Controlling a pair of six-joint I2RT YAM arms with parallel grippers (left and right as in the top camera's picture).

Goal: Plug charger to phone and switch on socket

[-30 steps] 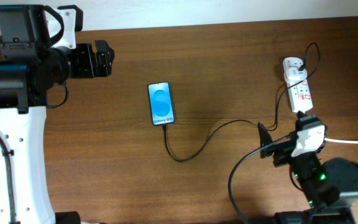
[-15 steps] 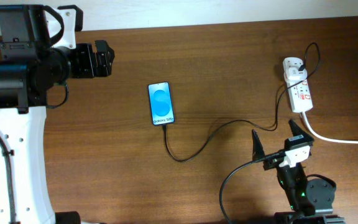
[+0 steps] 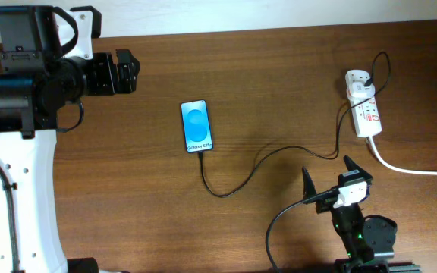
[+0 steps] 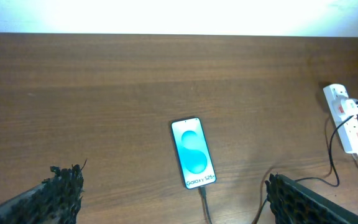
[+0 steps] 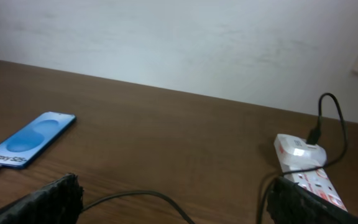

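Your phone (image 3: 196,127) lies flat and face up near the middle of the brown counter (image 3: 279,68), its blue screen lit. The charger (image 3: 234,184) leaves the phone's near short edge, loops toward you, then runs right across the wood to the socket (image 3: 364,104). Its connector tip (image 4: 201,188) meets that edge of the phone and looks seated, though the joint is too small for you to be sure. At the other end the black plug (image 3: 370,78) sits in a white adapter in the socket's far outlet.

The socket lies near the counter's right edge, well apart from the phone, and its thick white cord (image 3: 416,168) trails off to the right. You cannot tell from these views whether its switch is on.

Your right tool (image 3: 328,168) hangs released at the near right, fingers (image 5: 48,199) spread wide and gripping nothing. It is near the socket's near end but clear of it, with the charger passing just beyond its tips.

Your left tool (image 3: 133,70) is at the far left, well away from the phone. It is released too (the wrist view shows its fingers (image 4: 64,186) far apart and empty).
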